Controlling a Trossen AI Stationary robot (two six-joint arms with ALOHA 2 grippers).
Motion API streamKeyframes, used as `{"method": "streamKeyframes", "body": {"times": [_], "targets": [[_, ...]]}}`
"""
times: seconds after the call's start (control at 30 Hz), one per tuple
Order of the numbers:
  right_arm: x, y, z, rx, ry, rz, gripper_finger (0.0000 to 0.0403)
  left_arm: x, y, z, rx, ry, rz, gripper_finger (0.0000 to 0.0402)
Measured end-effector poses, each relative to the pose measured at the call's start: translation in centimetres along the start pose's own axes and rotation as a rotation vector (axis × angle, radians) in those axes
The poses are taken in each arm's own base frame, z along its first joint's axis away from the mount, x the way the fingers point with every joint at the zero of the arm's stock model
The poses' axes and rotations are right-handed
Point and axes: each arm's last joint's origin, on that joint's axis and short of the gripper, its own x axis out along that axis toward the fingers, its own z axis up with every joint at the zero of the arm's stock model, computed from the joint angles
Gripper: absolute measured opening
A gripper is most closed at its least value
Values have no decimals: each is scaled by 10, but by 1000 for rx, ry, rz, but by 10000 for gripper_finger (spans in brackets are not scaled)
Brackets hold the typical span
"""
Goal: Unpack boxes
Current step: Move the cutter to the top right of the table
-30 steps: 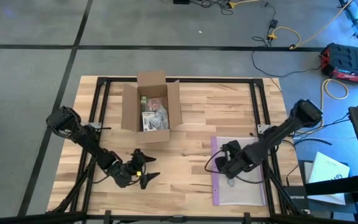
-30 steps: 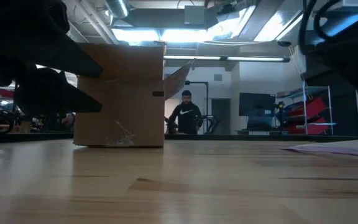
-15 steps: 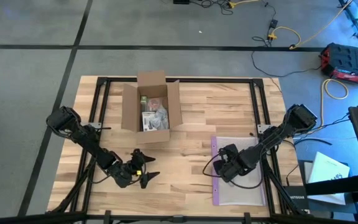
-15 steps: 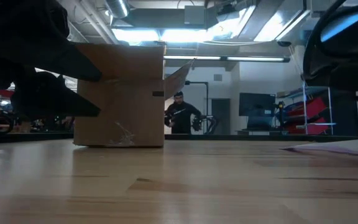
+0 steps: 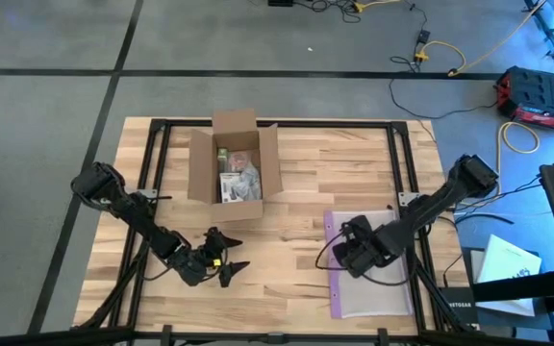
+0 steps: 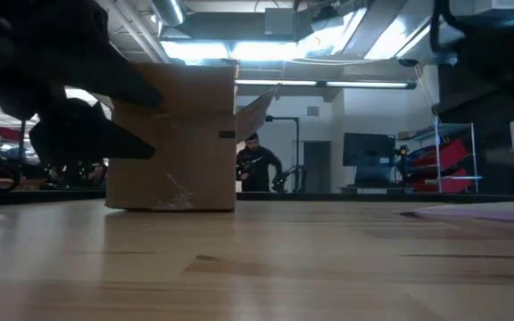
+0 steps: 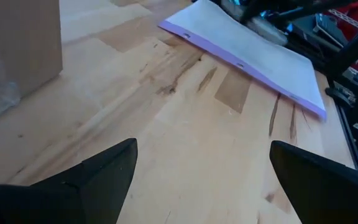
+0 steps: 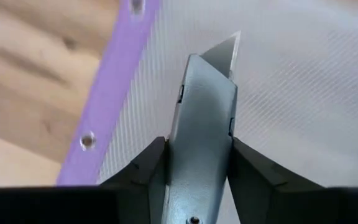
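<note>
Right tool (image 8: 197,149) has clamped grey knife (image 8: 202,106) over bag's purple edge (image 8: 114,93).

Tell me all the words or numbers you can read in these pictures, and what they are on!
"NETGEAR", on the black box at the lower right of the high view.
The packets inside the open box: printing is there, but too small to read.
The box side in the low view: only a dark patch, no letters clear.
The grey knife and the plastic bag: no words showing.
</note>
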Motion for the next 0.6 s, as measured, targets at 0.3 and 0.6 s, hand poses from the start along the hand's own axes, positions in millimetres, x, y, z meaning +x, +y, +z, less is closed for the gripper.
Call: {"method": "streamKeyframes", "body": {"times": [0.3, 0.6], "targets": [[-3, -21, 96, -136, -288, -141, 119, 8, 6, 6, -23, -15, 40, 353], [40, -50, 221, -172, -341, 28, 119, 5, 4, 4, -19, -8, 28, 353]]}}
